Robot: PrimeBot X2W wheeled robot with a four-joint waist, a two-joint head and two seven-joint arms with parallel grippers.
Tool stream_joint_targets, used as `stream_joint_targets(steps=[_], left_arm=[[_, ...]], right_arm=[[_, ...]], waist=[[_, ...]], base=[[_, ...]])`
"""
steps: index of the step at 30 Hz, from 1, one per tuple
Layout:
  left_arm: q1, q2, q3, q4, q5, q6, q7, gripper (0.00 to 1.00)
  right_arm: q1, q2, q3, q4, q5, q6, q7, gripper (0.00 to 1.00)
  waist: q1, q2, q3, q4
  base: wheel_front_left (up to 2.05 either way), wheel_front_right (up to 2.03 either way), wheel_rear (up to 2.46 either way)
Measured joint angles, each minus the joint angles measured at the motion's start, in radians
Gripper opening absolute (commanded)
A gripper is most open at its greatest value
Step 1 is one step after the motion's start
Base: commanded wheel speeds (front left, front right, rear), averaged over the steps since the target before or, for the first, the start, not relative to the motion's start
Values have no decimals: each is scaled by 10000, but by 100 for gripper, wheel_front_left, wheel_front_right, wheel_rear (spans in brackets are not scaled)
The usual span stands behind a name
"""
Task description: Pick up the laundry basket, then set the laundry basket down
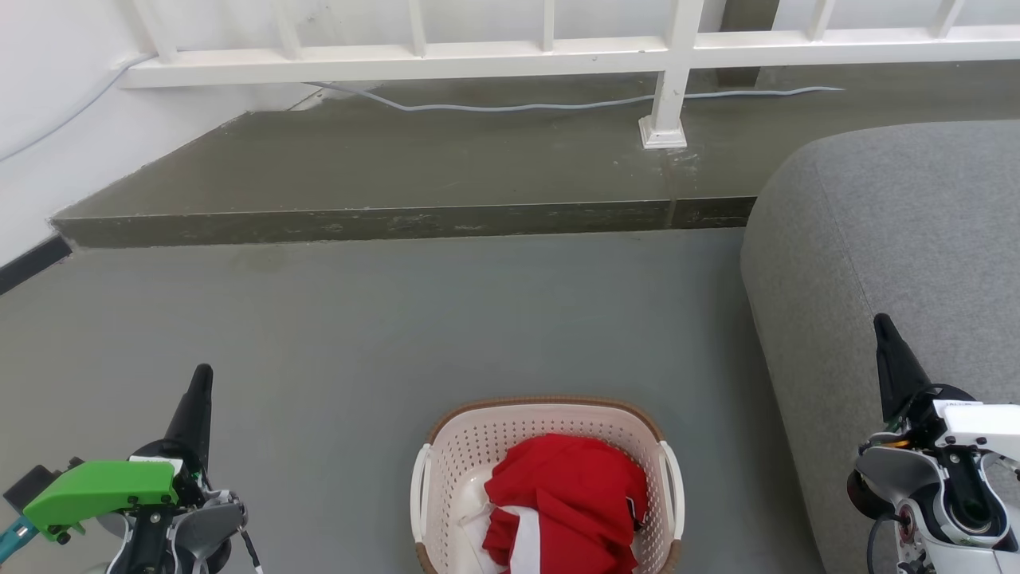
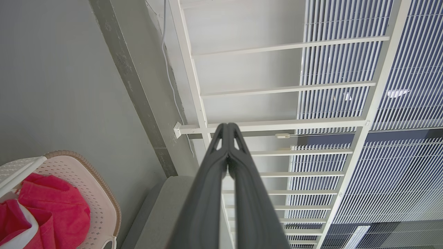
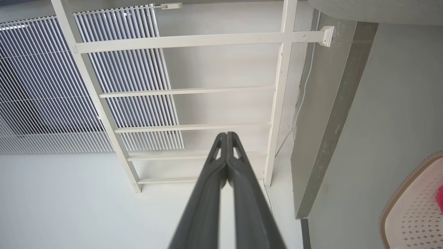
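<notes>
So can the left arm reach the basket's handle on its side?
Probably yes. Only bare floor lies between the left gripper and the nearer white handle of the laundry basket. The gripper is shut, so it must open first.

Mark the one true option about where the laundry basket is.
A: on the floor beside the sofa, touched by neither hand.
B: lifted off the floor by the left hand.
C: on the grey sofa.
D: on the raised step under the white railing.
A: the laundry basket sits on the grey floor next to the sofa, and the left hand and right hand, both shut, are apart from it on either side.
</notes>
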Motion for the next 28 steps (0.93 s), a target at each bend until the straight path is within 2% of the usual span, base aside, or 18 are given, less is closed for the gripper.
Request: stream_joint_targets(steps=[28], left_arm=[[3, -2, 4, -12, 0, 0, 0, 0]], right_arm=[[0, 0, 12, -19, 33, 0, 0, 0]], waist=[[0, 0, 1, 0]], base=[[0, 0, 0]])
